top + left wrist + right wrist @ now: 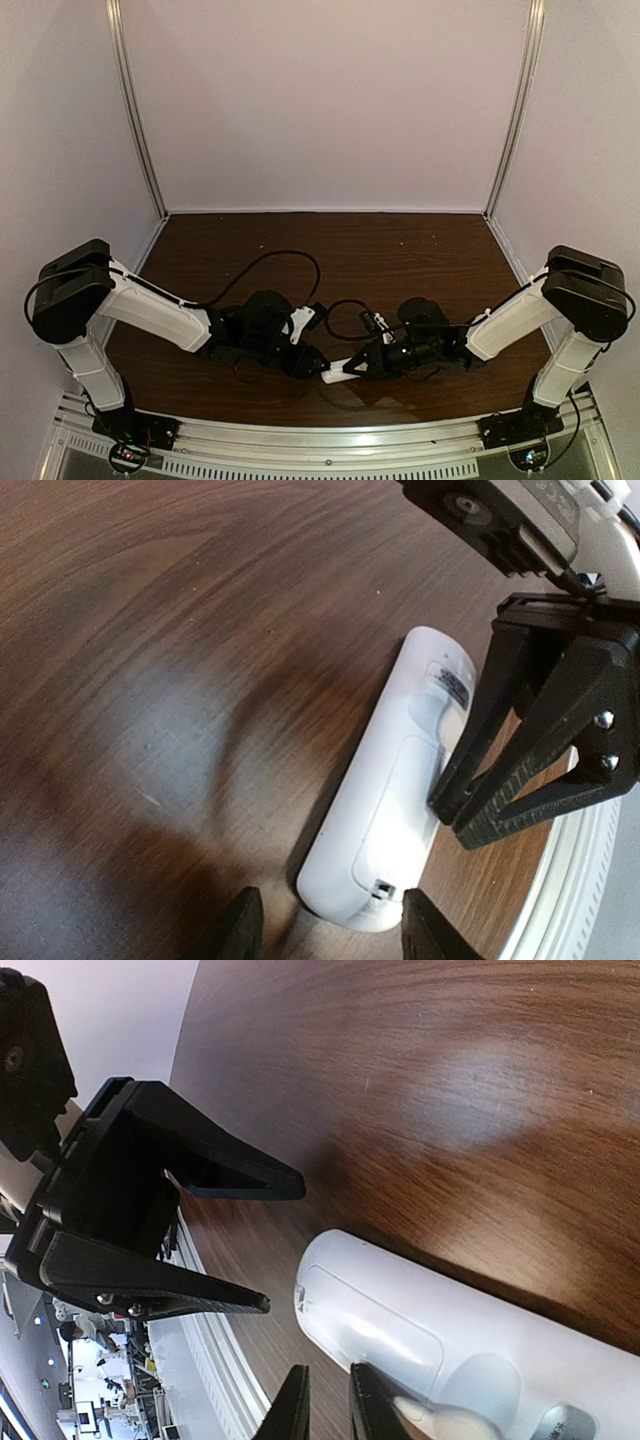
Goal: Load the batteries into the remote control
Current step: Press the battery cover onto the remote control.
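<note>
White remote (underside up); left end effector open, right end effector seemingly shut

This is a robotics lab test cell: a left arm and a right arm are bolted to an aluminium rail along the near edge of a dark wood-grain counter. Plain pale walls and metal corner posts box it in.

Dim light from above leaves pale glare patches and soft shadows on the table; the overhead view bows at its edges.
</note>
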Robot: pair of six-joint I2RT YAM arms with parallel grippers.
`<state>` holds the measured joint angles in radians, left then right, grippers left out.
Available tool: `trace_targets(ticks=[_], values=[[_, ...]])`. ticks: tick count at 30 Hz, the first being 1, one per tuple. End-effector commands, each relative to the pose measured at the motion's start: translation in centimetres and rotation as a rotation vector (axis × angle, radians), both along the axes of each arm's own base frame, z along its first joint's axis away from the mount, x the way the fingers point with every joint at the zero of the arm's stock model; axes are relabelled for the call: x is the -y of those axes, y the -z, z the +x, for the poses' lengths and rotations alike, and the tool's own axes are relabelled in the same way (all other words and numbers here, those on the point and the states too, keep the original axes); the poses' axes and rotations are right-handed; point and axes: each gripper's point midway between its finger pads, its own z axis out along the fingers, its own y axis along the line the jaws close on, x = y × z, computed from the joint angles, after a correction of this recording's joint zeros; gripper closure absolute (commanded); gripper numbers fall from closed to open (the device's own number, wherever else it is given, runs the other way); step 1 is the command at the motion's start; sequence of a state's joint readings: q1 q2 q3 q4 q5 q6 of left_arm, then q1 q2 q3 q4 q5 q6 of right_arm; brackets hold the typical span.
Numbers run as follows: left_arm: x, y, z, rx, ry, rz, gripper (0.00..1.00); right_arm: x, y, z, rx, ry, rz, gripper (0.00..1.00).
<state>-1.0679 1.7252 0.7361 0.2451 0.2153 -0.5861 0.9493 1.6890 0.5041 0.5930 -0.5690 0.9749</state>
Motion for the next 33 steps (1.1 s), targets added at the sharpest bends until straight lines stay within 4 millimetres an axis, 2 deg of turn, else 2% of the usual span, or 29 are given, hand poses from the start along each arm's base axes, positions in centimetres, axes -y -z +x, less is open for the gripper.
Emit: trace_targets(ticks=[1,11,33], values=[[1.5,-0.6,0.3,-0.011,-0.006,-0.034,0.52,2.0,2.8,0.3,-0.033,0.066,-0.105,0.85],[1.9,0.2,0.3,-0.018,-0.001,0.002,0.52,2.2,3.1,0.3,-0.04,0.076,-0.116,0.86],[-0.4,3.2,-0.8,-0.08,-0.028,0.111,0.63,3.1,3.9,0.7,-0.053,0.11,-0.139,0.86]])
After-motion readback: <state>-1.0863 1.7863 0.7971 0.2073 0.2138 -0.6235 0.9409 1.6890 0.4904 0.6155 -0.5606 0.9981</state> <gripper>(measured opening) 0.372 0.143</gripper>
